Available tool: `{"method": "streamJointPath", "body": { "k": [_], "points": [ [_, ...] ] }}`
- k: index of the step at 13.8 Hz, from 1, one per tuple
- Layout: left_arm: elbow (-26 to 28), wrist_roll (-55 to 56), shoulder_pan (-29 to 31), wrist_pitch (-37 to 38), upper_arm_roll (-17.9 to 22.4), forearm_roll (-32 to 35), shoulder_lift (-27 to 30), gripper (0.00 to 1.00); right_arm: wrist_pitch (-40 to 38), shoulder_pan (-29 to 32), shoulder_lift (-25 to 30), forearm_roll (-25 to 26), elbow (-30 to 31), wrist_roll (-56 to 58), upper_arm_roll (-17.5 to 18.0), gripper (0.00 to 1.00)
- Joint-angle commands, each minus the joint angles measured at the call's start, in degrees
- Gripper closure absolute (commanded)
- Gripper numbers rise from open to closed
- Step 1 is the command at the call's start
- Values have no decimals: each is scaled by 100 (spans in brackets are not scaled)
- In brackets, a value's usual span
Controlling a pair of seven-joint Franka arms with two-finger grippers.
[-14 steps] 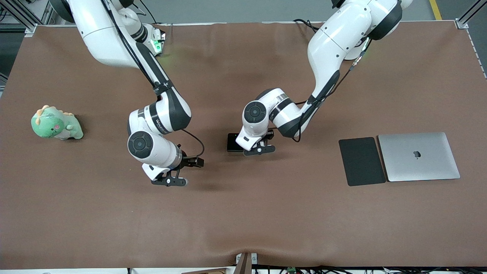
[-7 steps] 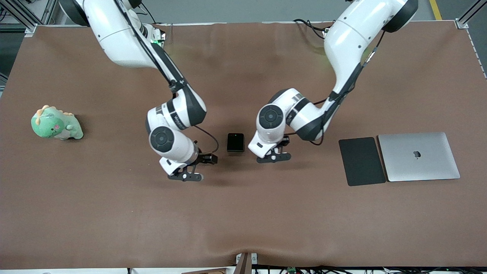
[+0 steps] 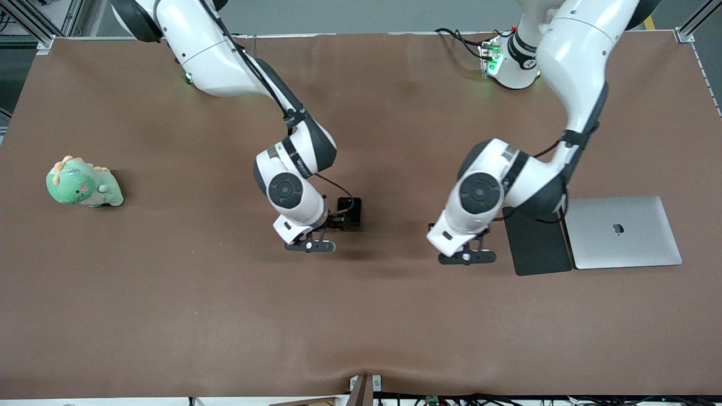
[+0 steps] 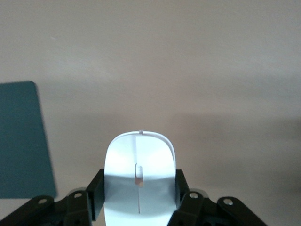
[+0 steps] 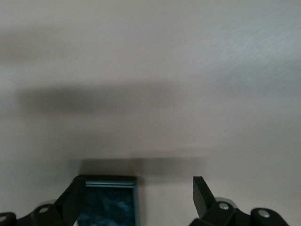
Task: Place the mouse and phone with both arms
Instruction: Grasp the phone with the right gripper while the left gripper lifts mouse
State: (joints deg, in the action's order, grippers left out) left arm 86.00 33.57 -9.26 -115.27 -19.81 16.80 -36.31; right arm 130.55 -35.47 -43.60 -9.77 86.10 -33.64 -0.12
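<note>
The white mouse point(image 4: 139, 155) sits between the fingers of my left gripper point(image 4: 139, 193), which is shut on it. In the front view the left gripper point(image 3: 467, 257) hangs over the brown table beside the dark-grey pad point(image 3: 536, 239), and the mouse is hidden under the hand. The black phone point(image 3: 351, 211) lies on the table mid-way along it, partly covered by the right wrist. My right gripper point(image 3: 309, 246) is open and empty over the phone's edge. In the right wrist view point(image 5: 138, 190) the phone point(image 5: 110, 205) lies between the fingers, close against one finger.
A silver laptop point(image 3: 620, 231) lies shut beside the dark-grey pad, which also shows in the left wrist view point(image 4: 21, 141). A green plush dinosaur point(image 3: 83, 183) sits toward the right arm's end of the table. The brown table cover point(image 3: 361, 316) is bare nearer the front camera.
Both arms moved toward the left arm's end. The left gripper left the phone and now hangs beside the dark-grey pad. The right gripper moved over the phone.
</note>
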Motion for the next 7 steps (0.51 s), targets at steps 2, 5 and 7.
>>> {"method": "streamJointPath", "body": {
  "k": [2,5,7],
  "points": [
    [224,-535,687,-39,-180,70,177,41,23,-355,-306,781,-348,-931,-58,0],
    [294,-781,1119,-127,-260,69,116,41,32,-461,-422,1021,-401,-1233,-58,0],
    [513,-1019,1469,-284,-260,69,142,41,49,-461,-439,995,-401,-1259,-50,0]
  ]
}}
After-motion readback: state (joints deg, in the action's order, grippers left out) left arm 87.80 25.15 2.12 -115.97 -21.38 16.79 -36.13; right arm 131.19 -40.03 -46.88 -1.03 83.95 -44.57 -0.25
